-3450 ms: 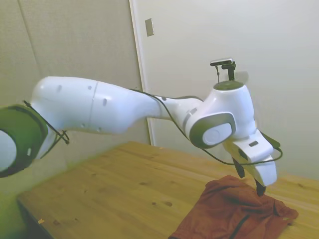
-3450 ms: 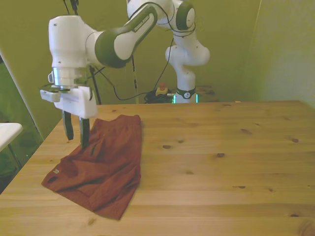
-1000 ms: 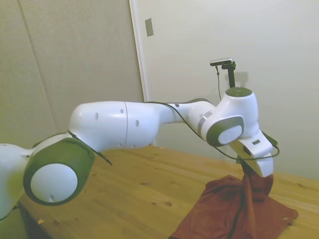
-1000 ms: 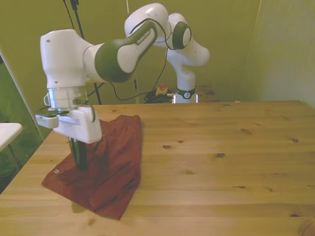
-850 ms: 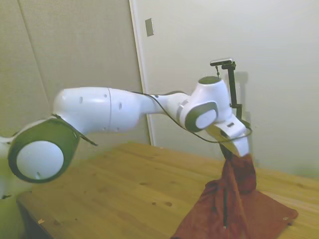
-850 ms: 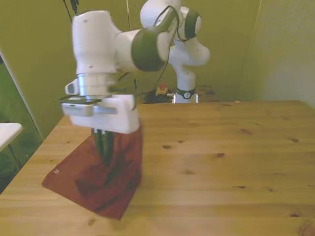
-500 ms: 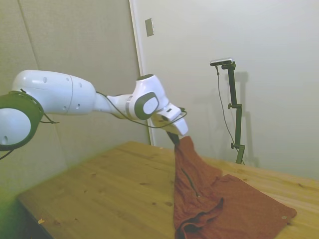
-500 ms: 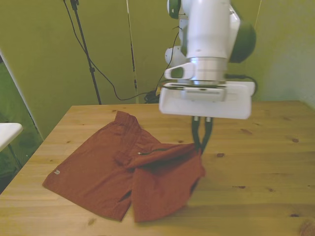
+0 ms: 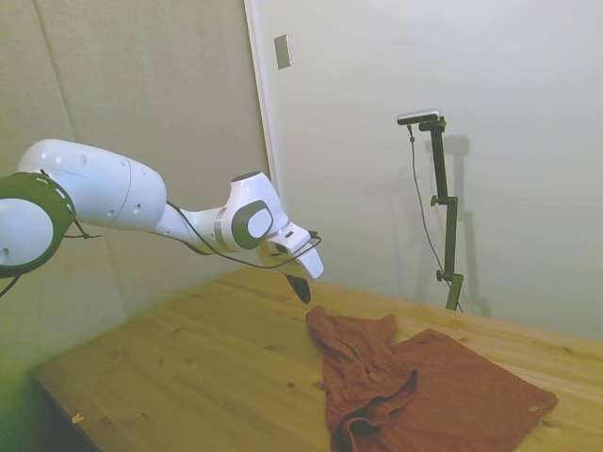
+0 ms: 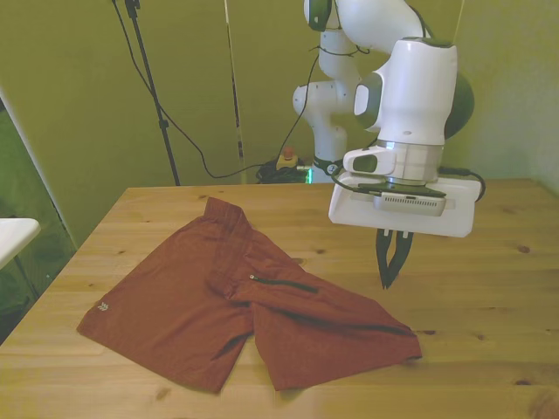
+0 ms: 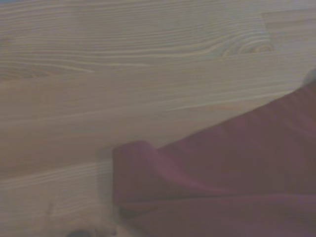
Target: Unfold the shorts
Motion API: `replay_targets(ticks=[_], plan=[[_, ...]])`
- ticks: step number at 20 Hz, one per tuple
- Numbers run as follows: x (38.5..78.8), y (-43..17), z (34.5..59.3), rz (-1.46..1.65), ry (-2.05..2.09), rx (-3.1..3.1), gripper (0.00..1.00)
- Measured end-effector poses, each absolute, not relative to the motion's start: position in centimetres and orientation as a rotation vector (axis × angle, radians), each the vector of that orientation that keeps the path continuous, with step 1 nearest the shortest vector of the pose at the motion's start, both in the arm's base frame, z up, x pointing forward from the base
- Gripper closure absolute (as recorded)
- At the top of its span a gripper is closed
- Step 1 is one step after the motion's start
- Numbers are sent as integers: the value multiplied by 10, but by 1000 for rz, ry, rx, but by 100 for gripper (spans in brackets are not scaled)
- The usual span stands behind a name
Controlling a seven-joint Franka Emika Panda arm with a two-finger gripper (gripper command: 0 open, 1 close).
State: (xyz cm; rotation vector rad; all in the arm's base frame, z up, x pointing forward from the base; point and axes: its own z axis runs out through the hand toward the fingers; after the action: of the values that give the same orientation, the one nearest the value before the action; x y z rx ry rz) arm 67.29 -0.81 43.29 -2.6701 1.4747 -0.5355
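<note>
The rust-red shorts lie spread on the wooden table, one leg toward the front view's left and the other reaching right to a corner below my gripper. A dark line runs across the middle and a small pale tag sits on the left leg. My gripper hangs just above the table, beside the right leg's edge, with no fabric in it. In the side view the gripper hovers left of the rumpled shorts. The wrist view shows a curled hem of the shorts on bare wood.
A white surface juts in at the front view's left edge, beside the table. A thin black pole with a cable stands behind the table's far edge. Bare wood stretches to the front view's right of the gripper.
Half a second ago my gripper held the shorts' leg lifted. Now the fabric lies on the table, free of the gripper, which has shifted a little to the front view's right.
</note>
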Motion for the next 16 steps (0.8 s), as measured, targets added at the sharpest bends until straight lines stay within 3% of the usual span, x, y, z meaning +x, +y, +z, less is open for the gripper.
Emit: replay_targets(ticks=[3,9,12,16], plan=[[652,-42,458,-545,1508,-2660,0],[614,-181,502,-534,1510,-2749,0],[617,-232,492,-510,1411,-2826,0],[629,-269,456,-402,1182,-2926,0]])
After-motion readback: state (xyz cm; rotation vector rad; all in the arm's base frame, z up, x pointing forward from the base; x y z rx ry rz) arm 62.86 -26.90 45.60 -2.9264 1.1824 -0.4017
